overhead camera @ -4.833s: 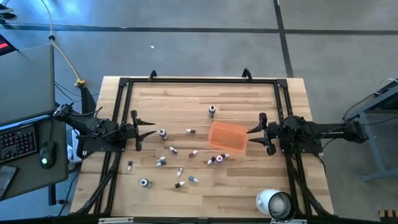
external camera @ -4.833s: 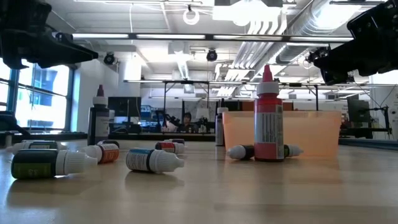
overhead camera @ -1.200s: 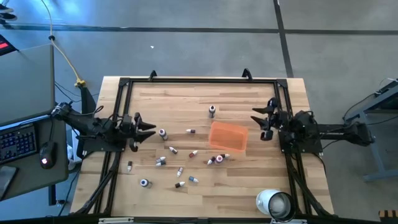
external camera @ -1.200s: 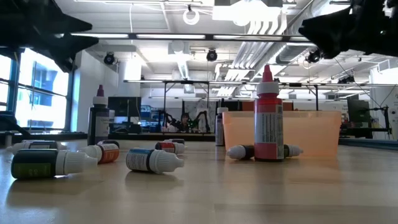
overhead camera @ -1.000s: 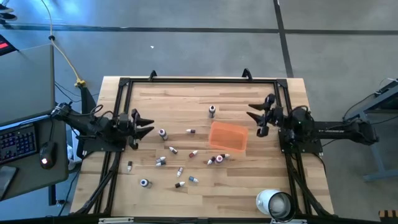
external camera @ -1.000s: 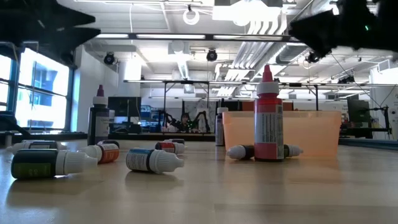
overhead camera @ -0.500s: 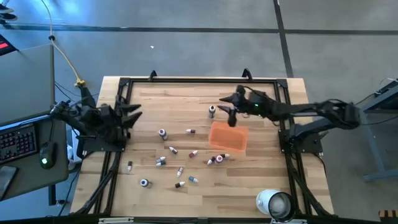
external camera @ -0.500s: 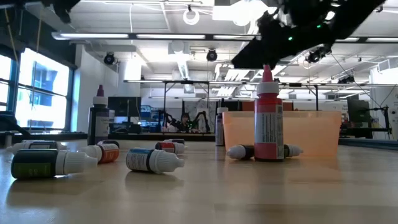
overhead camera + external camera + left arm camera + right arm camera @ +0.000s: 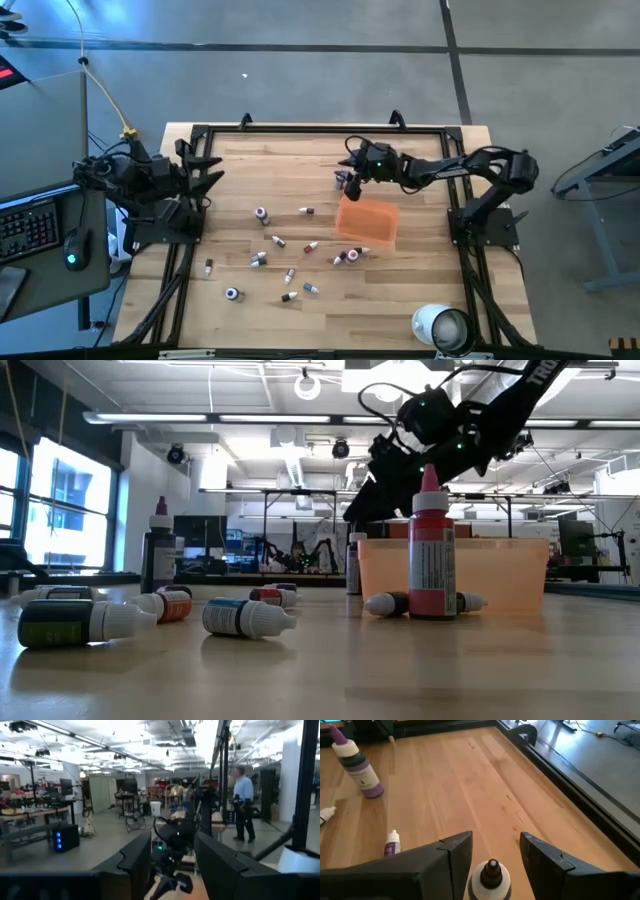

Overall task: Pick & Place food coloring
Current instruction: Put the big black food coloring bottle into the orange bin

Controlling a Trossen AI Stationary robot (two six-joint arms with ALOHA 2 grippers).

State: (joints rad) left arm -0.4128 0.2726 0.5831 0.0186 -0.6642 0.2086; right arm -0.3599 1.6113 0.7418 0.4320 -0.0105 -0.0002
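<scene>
Orange tray (image 9: 367, 221) looks empty, so nothing placed yet: my right gripper (image 9: 349, 180), fingers apart, hangs over the upright bottle (image 9: 341, 179) just beyond the tray's far-left corner; rest of the food coloring (image 9: 282, 252) lies scattered mid-table; left gripper (image 9: 205, 170) open, parked far left.

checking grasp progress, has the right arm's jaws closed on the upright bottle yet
No: in the right wrist view the right gripper has its jaws open, with the upright bottle standing untouched between them.

Upright white bottle (image 9: 491, 879) with dark cap between parted jaws; three more bottles (image 9: 360, 770) beyond on wooden table (image 9: 470, 780).
</scene>
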